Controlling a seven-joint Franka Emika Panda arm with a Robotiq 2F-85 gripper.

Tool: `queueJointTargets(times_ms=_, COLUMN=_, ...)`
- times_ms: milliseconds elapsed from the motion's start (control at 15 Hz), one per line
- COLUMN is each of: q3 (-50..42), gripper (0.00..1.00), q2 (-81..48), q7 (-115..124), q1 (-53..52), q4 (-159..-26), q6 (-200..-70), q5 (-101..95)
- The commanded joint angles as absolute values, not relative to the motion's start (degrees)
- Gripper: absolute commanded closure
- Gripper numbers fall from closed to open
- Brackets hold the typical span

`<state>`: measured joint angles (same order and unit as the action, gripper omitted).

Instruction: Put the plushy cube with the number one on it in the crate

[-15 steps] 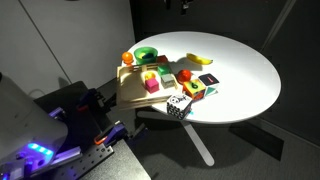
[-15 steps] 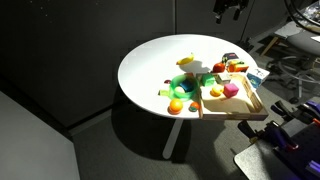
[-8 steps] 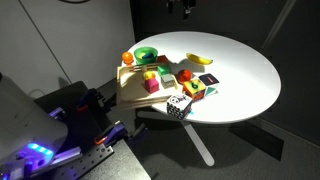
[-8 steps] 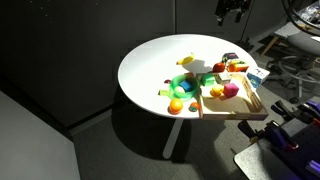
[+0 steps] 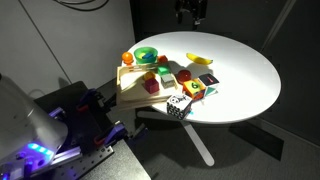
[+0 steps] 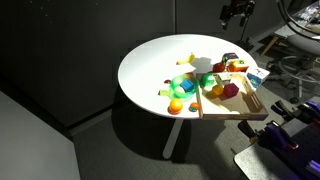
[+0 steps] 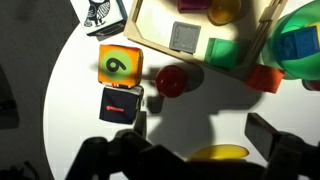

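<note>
Robotiq gripper (image 5: pixel 190 12) hangs high above the table, its two dark fingers (image 7: pixel 100 152) spread wide with nothing between them. In the wrist view, the black plushy cube with a red mark on top (image 7: pixel 120 103) sits on the round white table (image 7: pixel 75 90), outside the shallow light wooden crate (image 7: pixel 160 48). The mark is too small to read. An orange numbered cube (image 7: pixel 118 65) stands just beside it, a red ball (image 7: pixel 171 80) is near, and a yellow banana (image 7: pixel 220 153) lies farther off.

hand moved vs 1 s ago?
Yes. In an exterior view the hand has come down further into frame, toward the far edge of the white table, and shifted slightly right.
</note>
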<state>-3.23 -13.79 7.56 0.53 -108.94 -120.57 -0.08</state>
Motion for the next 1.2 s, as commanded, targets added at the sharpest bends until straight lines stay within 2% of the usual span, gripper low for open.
queueJointTargets(times_ms=0, q3=-3.96, gripper=0.0, q2=-17.57, q7=7.33, q1=1.18, q4=-106.16, q6=-122.83, q5=-2.6)
queueJointTargets(times_ms=1133, q3=-6.56, gripper=0.0, q2=-30.65, q7=3.5, q1=4.15, q4=-99.18, q6=-123.04, q5=-4.54)
